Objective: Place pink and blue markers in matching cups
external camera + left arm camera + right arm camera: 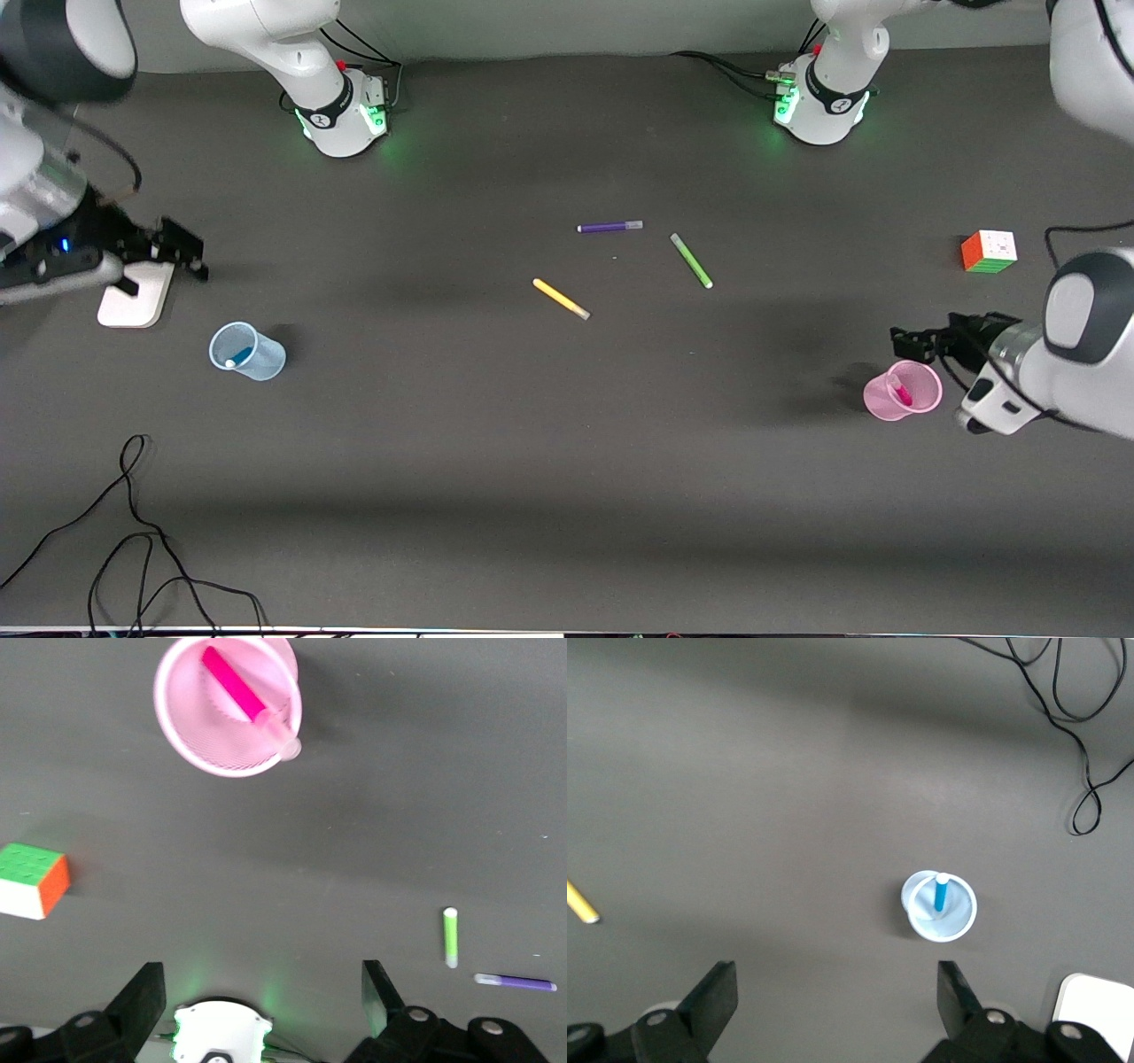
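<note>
Already the task looks finished: the pink marker (235,684) leans inside the pink cup (904,391) and the blue marker (941,893) stands in the blue cup (247,353). Both the left gripper (263,1001) and the right gripper (837,1001) hang empty with jaws spread, each near its cup.

Yellow marker (581,904) cut at the right wrist view's nine o'clock edge; white pad (135,296) partly covered by the right gripper (173,251); lower barrels of blue marker (236,359) and pink marker (901,392) veiled by cup walls
</note>
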`<state>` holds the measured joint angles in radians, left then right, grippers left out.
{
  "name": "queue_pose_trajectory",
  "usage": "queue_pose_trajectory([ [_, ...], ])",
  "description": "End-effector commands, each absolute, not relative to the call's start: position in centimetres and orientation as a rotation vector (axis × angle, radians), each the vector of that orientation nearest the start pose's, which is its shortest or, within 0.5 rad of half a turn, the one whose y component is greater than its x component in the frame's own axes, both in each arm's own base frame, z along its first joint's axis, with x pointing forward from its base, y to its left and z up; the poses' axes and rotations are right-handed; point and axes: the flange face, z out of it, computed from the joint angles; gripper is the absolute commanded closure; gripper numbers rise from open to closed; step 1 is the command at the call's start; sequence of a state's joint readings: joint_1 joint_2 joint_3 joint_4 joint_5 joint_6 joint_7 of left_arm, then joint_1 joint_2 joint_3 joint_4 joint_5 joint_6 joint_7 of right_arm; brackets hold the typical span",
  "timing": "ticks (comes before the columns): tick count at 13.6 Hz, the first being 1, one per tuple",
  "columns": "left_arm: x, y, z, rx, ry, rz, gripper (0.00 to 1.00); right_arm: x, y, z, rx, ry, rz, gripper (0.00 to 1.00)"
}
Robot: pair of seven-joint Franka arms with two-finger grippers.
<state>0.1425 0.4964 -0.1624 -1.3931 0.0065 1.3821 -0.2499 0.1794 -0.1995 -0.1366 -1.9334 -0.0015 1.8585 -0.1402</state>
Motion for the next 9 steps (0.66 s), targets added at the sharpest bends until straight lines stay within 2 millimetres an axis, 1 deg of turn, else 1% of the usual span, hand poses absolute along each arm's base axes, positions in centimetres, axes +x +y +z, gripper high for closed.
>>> queue_pose_trajectory([
  [1, 58.7, -0.5, 43.4, -3.012, -0.331, 0.608, 0.01, 49.8, 2.5, 62.4, -3.114, -0.230, -0.184, 0.00],
  [2, 56.5, -1.8, 44.7, -3.024, -0.304, 0.508, 0.01, 49.6, 2.4, 63.1, -3.111, -0.225, -0.193, 0.00],
  [3, 54.3, -2.6, 45.6, -3.034, -0.285, 0.405, 0.01, 49.7, 2.1, 63.5, -3.111, -0.215, -0.195, 0.00],
  [4, 52.8, -3.3, 46.7, -3.040, -0.270, 0.331, 0.01, 49.4, 2.2, 63.3, -3.109, -0.200, -0.157, 0.00],
  [5, 51.8, -3.7, 48.0, -3.041, -0.259, 0.289, 0.01, 49.7, 2.4, 63.0, -3.110, -0.169, -0.137, 0.00],
  [6, 51.3, -3.9, 49.5, -3.029, -0.243, 0.246, 0.01, 50.7, 2.5, 62.7, -3.114, -0.168, -0.130, 0.00],
  [7, 51.0, -3.9, 51.1, -3.015, -0.209, 0.191, 0.01, 52.1, 2.6, 62.7, -3.113, -0.165, -0.131, 0.00],
  [9, 51.5, -4.2, 53.7, -3.017, -0.200, 0.162, 0.01, 53.7, 2.7, 63.5, -3.118, -0.155, -0.129, 0.00],
])
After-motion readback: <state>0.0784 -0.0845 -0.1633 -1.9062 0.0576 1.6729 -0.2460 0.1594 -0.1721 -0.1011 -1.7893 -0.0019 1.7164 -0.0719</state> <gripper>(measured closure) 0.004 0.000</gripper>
